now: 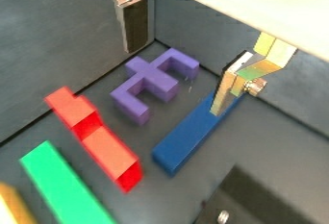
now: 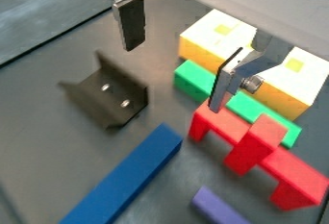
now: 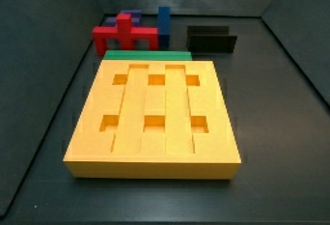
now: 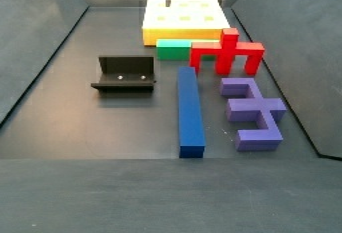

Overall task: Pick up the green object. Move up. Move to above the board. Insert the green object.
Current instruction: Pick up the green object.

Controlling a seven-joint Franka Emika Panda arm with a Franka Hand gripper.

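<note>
While nothing sits between the flat silver fingers, the gripper hangs high over the floor with its jaws spread wide and released, so the job stands at its first step: picking up the green bar.

That bar lies flat on the floor, pressed along the end of the board that faces the other pieces. In a wrist view the bar runs between the board and the red piece, which sits just beside it on the far side from the board. In a side view the red piece covers part of the bar. A long blue bar and a purple piece lie farther from the board, beyond the red piece, and the fixture stands apart from the board, off to the blue bar's side.

My reading is that the next move calls for bringing the gripper over the green bar's free end, away from the red piece, and lining up the fingers across its narrow width. The board and the red piece crowd it closely, so there looks to be little room for the fingers.
</note>
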